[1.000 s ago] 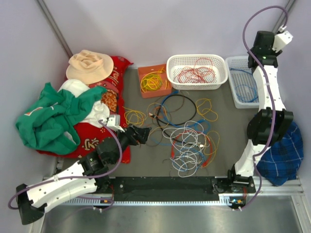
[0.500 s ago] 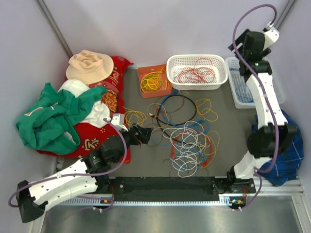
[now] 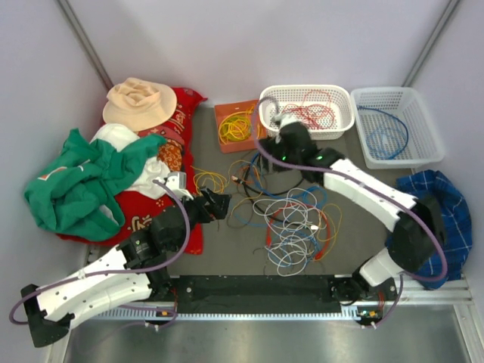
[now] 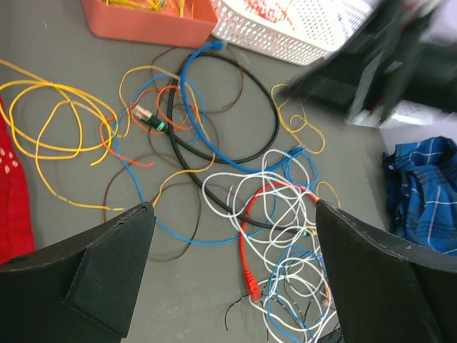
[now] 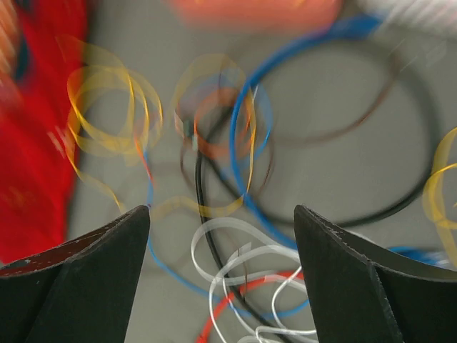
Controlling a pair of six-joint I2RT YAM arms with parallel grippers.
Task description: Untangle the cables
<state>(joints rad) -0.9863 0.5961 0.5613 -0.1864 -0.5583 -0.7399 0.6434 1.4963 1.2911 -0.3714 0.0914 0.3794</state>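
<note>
Cables (image 3: 291, 219) lay tangled mid-counter (image 3: 227, 253). Both claws gaped wide, empty: left claw (image 3: 218, 206) just beside the heap, right claw (image 3: 281, 147) above its far edge. Approach step, prob.; next needs one strand singled out w/o snagging others.

The 2 arms are stretched toward the cables (image 3: 291, 227). The left gripper (image 3: 221, 204) is held at their left edge, jaws spread; the right gripper (image 3: 271, 157) is hung over their far side (blurred), likewise spread.
</note>
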